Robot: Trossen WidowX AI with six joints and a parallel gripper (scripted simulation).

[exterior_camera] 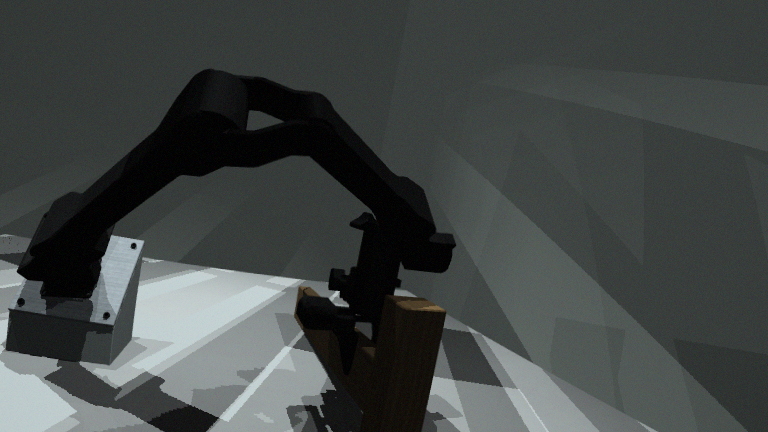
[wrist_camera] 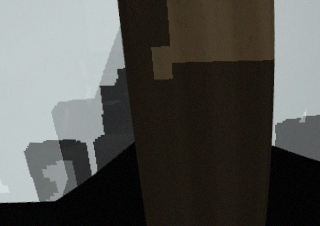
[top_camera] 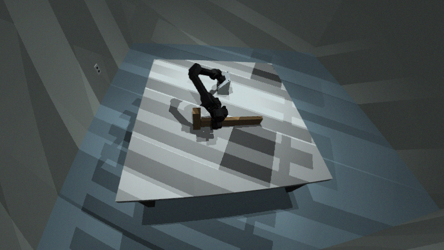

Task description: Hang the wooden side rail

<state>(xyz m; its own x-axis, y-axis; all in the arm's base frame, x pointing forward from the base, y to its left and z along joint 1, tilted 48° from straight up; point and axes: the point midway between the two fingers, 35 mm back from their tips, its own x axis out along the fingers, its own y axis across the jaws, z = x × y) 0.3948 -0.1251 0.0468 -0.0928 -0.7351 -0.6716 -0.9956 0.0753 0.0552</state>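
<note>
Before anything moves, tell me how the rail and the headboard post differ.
The wooden side rail lies lengthwise, while the headboard post stands upright. The rail is long and slim; the post is shorter, thicker. The gripper clamps the rail, not the post. Both are brown wood.

A small pale rectangular wall outlet with two dark openings (top_camera: 97,68) was mounted on the gray-green wall (top_camera: 42,37) (exterior_camera: 283,19) above a blue striped-looking floor (top_camera: 356,155) lit in bands.

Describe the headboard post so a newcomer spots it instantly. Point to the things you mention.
On the pale table (top_camera: 170,168) (exterior_camera: 186,285), find the long wooden rail (top_camera: 243,120) (exterior_camera: 331,348) (wrist_camera: 205,136) held by the black arm's pincer (top_camera: 216,124) (exterior_camera: 359,353). The headboard post (top_camera: 196,118) (exterior_camera: 407,359) is at one end: unlike the rail, short and upright.
</note>
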